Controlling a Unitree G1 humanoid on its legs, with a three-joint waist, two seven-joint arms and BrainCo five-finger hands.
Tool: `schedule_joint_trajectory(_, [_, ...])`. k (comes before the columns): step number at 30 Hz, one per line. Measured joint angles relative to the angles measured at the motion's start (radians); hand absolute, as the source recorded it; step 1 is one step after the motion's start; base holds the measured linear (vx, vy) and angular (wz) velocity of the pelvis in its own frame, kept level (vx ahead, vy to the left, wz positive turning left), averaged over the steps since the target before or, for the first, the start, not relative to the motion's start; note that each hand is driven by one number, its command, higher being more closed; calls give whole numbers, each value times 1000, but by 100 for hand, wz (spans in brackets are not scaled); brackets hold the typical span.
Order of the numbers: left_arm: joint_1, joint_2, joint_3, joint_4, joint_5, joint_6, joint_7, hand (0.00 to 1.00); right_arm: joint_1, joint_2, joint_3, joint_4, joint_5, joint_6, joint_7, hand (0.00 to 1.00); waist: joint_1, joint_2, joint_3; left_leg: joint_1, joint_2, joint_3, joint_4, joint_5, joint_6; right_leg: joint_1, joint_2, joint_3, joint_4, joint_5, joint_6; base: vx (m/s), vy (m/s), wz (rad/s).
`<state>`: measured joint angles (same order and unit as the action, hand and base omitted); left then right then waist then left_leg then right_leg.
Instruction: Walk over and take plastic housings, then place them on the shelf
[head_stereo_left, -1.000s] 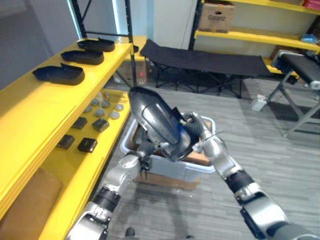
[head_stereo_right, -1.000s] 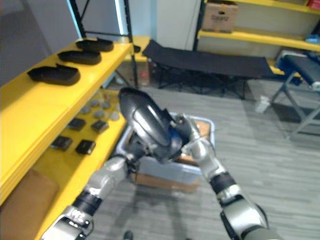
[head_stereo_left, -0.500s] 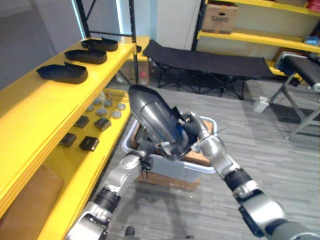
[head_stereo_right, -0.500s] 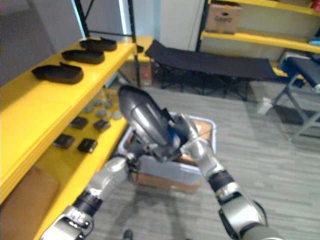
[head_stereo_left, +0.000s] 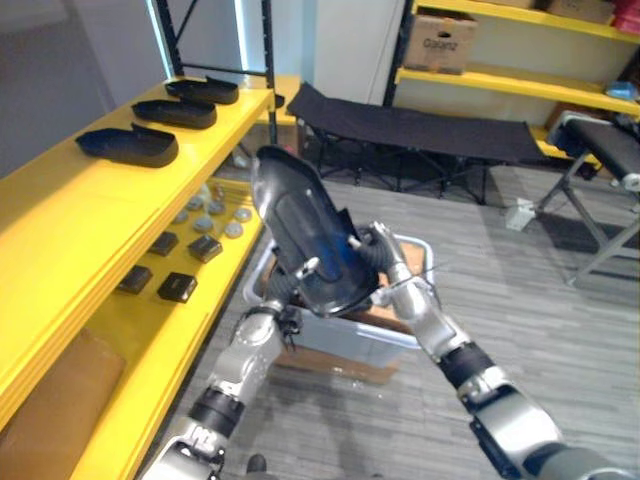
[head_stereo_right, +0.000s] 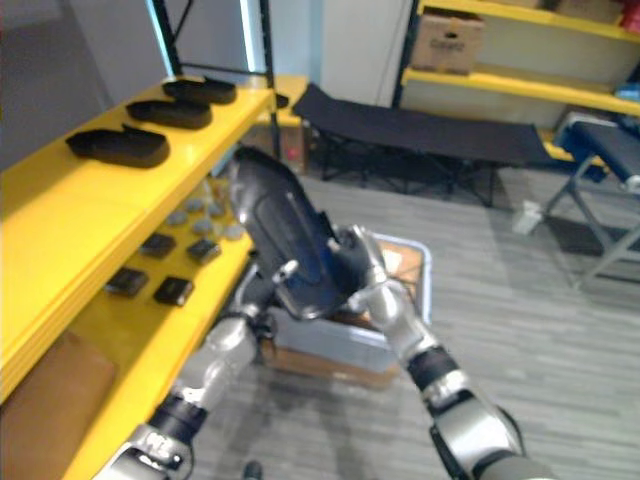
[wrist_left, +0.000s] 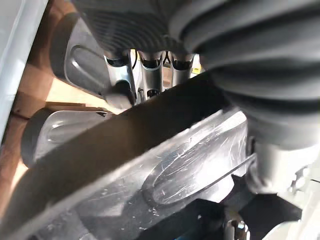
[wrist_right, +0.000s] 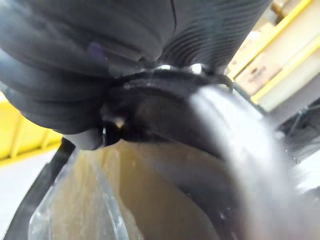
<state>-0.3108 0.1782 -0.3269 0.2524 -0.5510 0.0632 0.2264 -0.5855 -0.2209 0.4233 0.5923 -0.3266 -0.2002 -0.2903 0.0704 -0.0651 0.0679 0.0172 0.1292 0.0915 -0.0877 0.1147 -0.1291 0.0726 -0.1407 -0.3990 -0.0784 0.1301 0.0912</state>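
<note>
The long yellow metal shelf (head_stereo_left: 60, 220) is running along the robot's left. The large dark grey curved plastic housing (head_stereo_left: 300, 220) is being held up, tilted, above the pale translucent plastic bin (head_stereo_left: 350, 335) on the floor. Three black shallow plastic housings (head_stereo_left: 128, 145) are lying on the shelf's top level. The right hand (head_stereo_left: 392, 268) is clamping its fingers (head_stereo_left: 383, 240) on the large housing's rim. The left hand (wrist_left: 151, 70) is reaching under the housing, its grip impossible to tell.

Blk cot (head_stereo_left: 420, 125), cardbd box (head_stereo_left: 437, 45) behind
</note>
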Motion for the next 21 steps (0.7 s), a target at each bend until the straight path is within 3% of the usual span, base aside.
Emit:
schedule_joint_trajectory(5, [0, -3, -2, -25, 62, -12, 28, 100, 14, 0, 0, -10, 10, -22, -17, 100, 0, 0, 0, 1, 2, 1, 0, 0, 0, -1, 0, 2, 0, -1, -1, 0, 0, 0])
schedule_joint_trajectory(14, [-6, -31, -3, -59, 276, -42, 117, 100, 59, 0, 6, -50, 75, -41, -19, 100, -4, 0, 0, 6, 10, 14, 1, -5, -6, -4, 1, 17, -8, -4, -7, -6, -3, -4])
schedule_joint_trajectory(15, [-6, -31, -2, -69, 313, -50, 124, 100, 73, 0, 7, -69, 85, -44, -19, 0, -5, 0, 0, 7, 13, 17, 1, -6, -8, -5, 4, 17, -8, -6, -9, -6, -18, -7])
schedule_joint_trajectory(21, [-83, -24, 0, -112, 412, -70, 162, 100, 109, 0, 32, -91, 164, -110, -17, 0, -8, 0, 0, 3, 18, 23, 1, -6, -9, -15, 12, 23, -9, -6, -13, 0, -7, -4])
